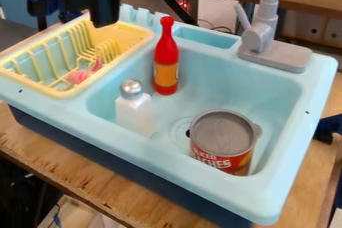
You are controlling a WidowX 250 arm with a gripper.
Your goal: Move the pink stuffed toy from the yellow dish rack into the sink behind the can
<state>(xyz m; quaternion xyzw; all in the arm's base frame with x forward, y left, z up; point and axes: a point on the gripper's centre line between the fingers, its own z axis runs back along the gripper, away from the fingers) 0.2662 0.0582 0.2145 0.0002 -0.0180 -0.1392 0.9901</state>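
Inspection note: your gripper (pixel 103 21) sits at upper left of view, pointing down near rear edge of yellow dish rack (pixel 137 32); how wide or narrow it is set, you cannot tell. Red bottle (pixel 166 54) stands in sink (pixel 133 147), long axis upright, to right of gripper and lower in view. Pink item (pixel 79 76) lies in rack. White shaker (pixel 134 112) and can (pixel 224 139) stand farther off
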